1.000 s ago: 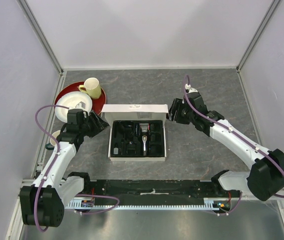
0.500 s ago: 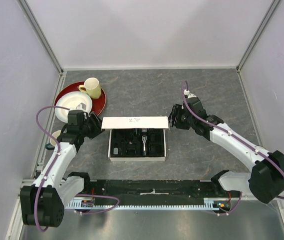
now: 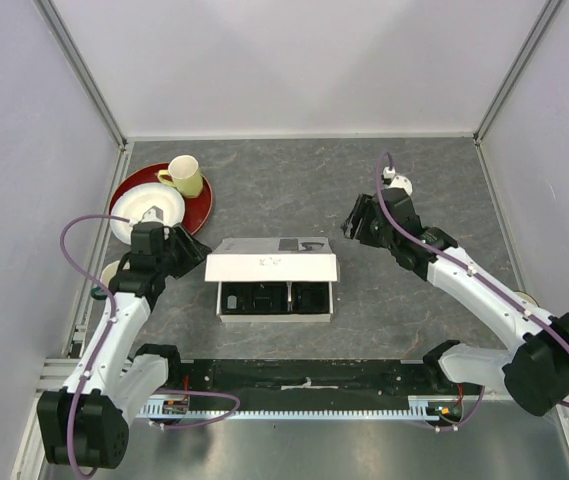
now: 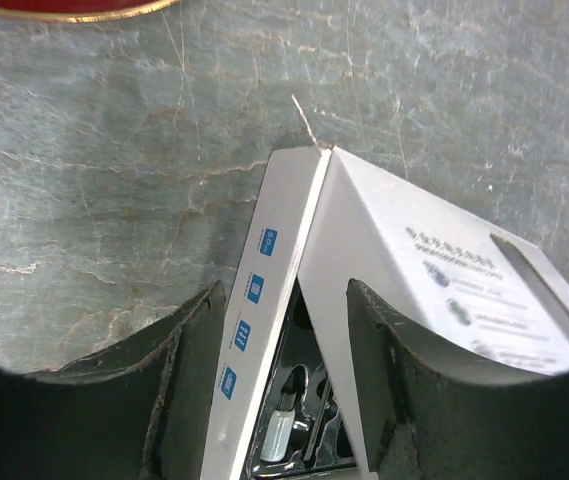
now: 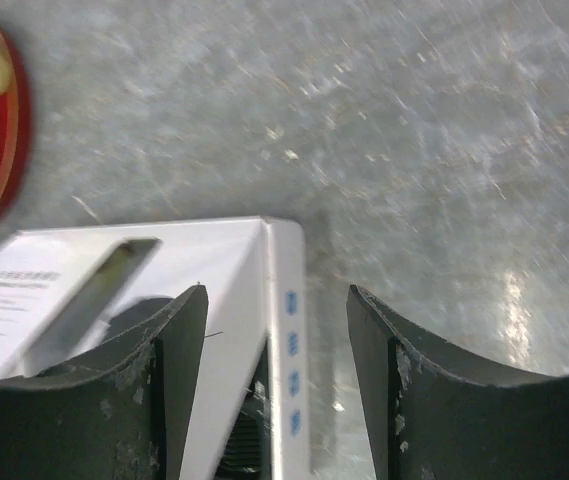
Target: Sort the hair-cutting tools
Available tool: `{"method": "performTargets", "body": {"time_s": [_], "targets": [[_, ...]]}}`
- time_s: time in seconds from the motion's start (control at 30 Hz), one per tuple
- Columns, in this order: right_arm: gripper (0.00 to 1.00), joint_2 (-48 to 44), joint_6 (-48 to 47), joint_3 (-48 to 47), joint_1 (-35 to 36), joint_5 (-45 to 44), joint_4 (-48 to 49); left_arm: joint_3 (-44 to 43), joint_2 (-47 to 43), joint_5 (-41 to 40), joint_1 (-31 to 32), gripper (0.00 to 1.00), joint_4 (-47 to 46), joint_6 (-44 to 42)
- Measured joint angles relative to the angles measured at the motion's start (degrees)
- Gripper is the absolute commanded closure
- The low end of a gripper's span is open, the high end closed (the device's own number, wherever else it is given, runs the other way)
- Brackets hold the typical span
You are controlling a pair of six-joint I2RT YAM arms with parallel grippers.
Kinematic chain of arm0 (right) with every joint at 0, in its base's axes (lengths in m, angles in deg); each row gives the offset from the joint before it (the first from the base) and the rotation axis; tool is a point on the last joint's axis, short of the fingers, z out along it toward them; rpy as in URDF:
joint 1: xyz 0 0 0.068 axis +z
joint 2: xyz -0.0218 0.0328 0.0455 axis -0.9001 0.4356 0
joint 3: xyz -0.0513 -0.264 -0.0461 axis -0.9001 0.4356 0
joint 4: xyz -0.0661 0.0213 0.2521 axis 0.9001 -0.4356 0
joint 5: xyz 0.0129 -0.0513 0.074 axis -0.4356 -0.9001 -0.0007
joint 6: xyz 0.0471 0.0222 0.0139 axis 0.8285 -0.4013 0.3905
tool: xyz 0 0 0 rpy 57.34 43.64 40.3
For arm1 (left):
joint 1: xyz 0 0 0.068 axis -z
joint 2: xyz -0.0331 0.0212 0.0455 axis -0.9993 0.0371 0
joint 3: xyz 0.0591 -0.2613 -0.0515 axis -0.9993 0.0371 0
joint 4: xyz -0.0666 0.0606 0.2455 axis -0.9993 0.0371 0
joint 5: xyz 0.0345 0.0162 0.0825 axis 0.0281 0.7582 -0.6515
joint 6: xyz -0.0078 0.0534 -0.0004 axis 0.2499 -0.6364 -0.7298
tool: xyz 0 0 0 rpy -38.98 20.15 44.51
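Down has come the white lid [image 3: 271, 266], so it now hides the back half of the box [image 3: 226, 316], and your right gripper [image 3: 354, 226] has pulled away from it. Both grippers are spread open and hold nothing; your left gripper [image 3: 196, 247] hovers just off the box's left side. The hair-cutting tools [image 3: 264, 297] sit in the black tray between your two grippers, so the sorting looks nearly done.
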Motion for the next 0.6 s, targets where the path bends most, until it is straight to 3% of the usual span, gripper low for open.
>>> {"method": "performTargets", "body": {"time_s": [0.33, 0.6], "targets": [[0.35, 4.1, -2.2, -5.9, 2.0, 11.5, 8.5, -3.2, -2.2, -1.6, 0.0, 0.39, 0.9, 0.4], [0.35, 4.8, -3.0, 0.6, 6.6, 16.4, 8.6, -2.5, -1.4, 5.6, 0.0, 0.39, 0.1, 0.3]]}}
